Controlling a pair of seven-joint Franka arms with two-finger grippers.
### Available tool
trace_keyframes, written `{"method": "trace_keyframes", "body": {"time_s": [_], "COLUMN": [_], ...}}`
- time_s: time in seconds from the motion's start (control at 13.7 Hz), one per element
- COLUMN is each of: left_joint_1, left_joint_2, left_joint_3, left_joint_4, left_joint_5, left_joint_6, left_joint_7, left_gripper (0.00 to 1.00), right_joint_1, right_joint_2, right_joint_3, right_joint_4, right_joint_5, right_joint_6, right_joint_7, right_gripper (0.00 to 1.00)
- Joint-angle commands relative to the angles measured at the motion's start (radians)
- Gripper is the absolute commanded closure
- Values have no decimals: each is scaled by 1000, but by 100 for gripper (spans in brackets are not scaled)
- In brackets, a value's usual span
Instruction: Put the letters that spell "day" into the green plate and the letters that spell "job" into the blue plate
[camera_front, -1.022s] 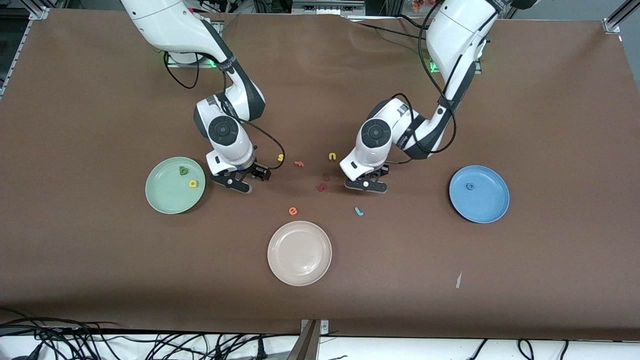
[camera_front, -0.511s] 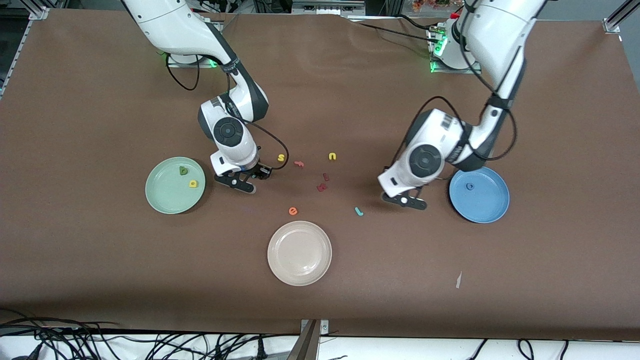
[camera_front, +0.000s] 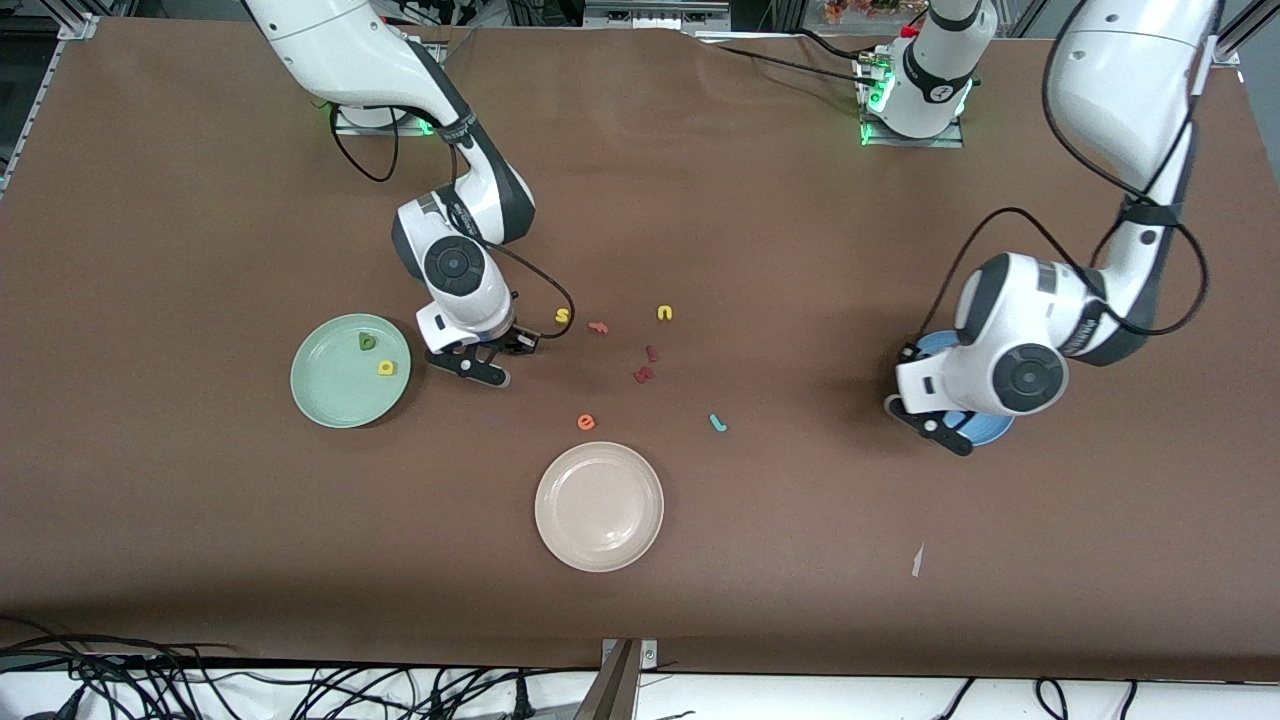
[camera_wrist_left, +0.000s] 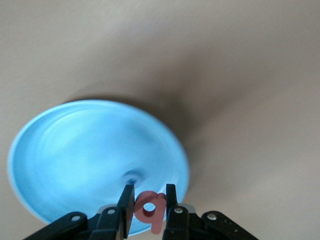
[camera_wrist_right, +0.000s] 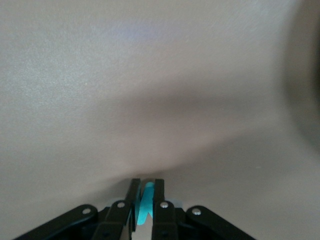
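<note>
The left arm reached down from its base with its wrist bent low; the left gripper (camera_wrist_left: 148, 207) hung over the blue plate (camera_wrist_left: 75, 155), jaws clamped on the pink-red "b" (camera_wrist_left: 151, 209). The right arm folded downward beside the green plate (camera_front: 335, 395), the right gripper (camera_wrist_right: 145, 205) clamped on the teal "y" (camera_wrist_right: 145, 202) above the counter (camera_front: 200, 520).

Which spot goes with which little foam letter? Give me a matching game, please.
Things:
1. pink-red letter
2. dark green letter
3. teal hook-shaped letter
4. teal piece

Places:
A. in the green plate
B. lying loose on the table
C. pinched in the right gripper
D. pinched in the left gripper, over the blue plate

Pairs: 1-D, 2-A, 3-B, 4-C
</note>
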Motion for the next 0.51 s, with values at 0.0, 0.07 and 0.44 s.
{"method": "trace_keyframes", "body": {"time_s": [0.0, 0.07, 0.44], "left_joint_1": [23, 21, 26], "left_joint_2": [22, 29, 25], "left_joint_3": [-9, -9, -14], "left_joint_4": [-6, -3, 72], "left_joint_5": [59, 63, -15], "left_joint_6": [-8, -9, -17], "left_joint_7": [117, 145, 125], "left_gripper": [72, 33, 0], "right_joint_1": [-5, -5, -32], "right_joint_2": [-94, -110, -112], "right_joint_3": [-47, -72, -241], "right_joint_4": [4, 15, 49], "right_joint_5": [-2, 4, 25], "right_joint_6": [-145, -192, -242], "right_joint_7": [-134, -189, -569], "right_gripper": [100, 100, 100]}}
